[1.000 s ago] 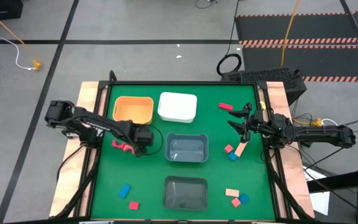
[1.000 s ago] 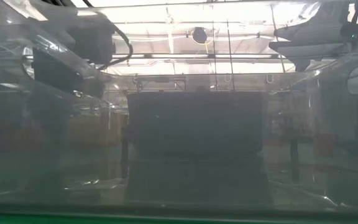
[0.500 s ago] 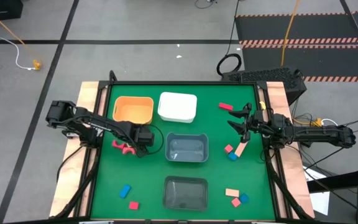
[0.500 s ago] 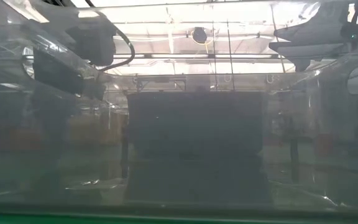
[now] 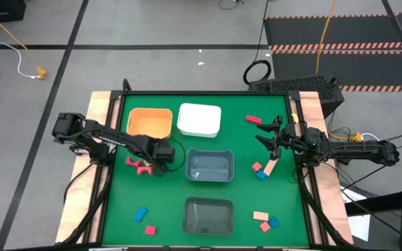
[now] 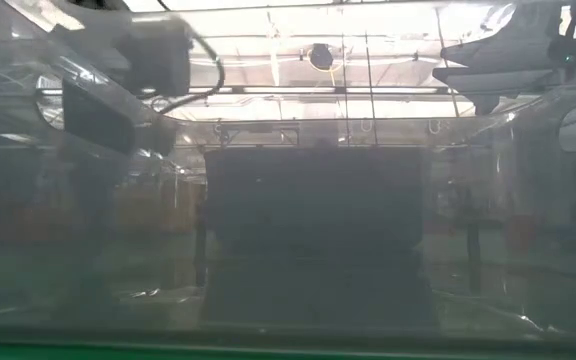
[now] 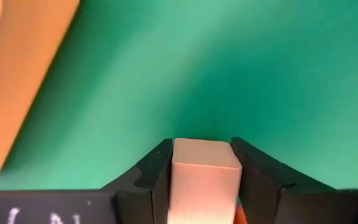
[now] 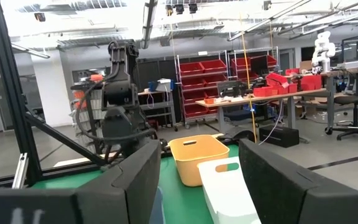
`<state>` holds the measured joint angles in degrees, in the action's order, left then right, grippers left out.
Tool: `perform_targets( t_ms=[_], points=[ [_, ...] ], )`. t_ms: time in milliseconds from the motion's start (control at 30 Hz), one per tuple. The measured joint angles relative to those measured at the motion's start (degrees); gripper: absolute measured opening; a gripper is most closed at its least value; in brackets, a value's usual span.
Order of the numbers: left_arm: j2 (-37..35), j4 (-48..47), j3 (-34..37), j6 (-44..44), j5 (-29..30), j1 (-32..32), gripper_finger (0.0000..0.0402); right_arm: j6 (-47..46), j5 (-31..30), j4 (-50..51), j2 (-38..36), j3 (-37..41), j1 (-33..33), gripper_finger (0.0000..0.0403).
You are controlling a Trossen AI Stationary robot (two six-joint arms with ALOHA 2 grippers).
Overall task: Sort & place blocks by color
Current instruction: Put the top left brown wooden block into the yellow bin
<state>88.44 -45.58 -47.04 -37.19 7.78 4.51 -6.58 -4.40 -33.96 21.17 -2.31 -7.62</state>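
My left gripper [image 5: 152,159] is low over the left of the green mat, shut on a pale pink block [image 7: 202,180]. Beside it lie other pink and red blocks [image 5: 138,165]. My right gripper [image 5: 265,132] hangs open over the mat's right side, nothing between its fingers [image 8: 197,168]. Flat on the mat lie a red block [image 5: 253,119], a tan bar [image 5: 269,167] with a pink and a blue block, a tan, salmon and blue group [image 5: 264,222], and a blue [image 5: 140,213] and a red block [image 5: 150,229]. My left gripper pinches the pale pink block by two opposite sides [image 7: 173,177] between its two fingers. The block's flat end [image 7: 204,148] shows at the fingertips, toward the mat. Whether it rests on the mat or hangs clear, I cannot tell.
An orange bin [image 5: 150,123] and a white bin [image 5: 199,120] stand at the far side. A grey bin [image 5: 209,165] sits mid-table and a darker one [image 5: 209,215] at the near edge. The low view looks through a bin's wall.
In the low view my left arm has shifted a little and is blurred now. In the high view it stays over the pink and red blocks. The right arm has kept still.
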Motion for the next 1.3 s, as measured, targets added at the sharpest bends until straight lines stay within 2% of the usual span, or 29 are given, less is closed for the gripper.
perform_targets(
  t_ms=[333, 667, 767, 1167, 1300],
  points=[
    [0.0, -2.8, -9.5, 4.2, 3.3, 0.0, 0.0136, 0.0, 0.0, 0.0, 0.0, 0.0, 0.0, 0.021],
    [-0.6, -11.5, -21.0, 15.9, 14.3, -3.5, 0.0137, 0.0, 0.0, 0.0, 0.0, 0.0, 0.0, 0.021],
    [-2.6, -11.3, -21.7, 17.9, 16.3, -6.4, 0.0137, 0.0, 0.0, 0.0, 0.0, 0.0, 0.0, 0.021],
    [-13.0, -10.9, -21.7, 22.6, 16.3, -19.8, 0.0137, 0.0, 0.0, 0.0, 0.0, 0.0, 0.0, 0.021],
    [-16.0, -7.6, -18.5, 22.0, 15.5, -22.9, 0.0137, 0.0, 0.0, 0.0, 0.0, 0.0, 0.0, 0.021]
  ],
)
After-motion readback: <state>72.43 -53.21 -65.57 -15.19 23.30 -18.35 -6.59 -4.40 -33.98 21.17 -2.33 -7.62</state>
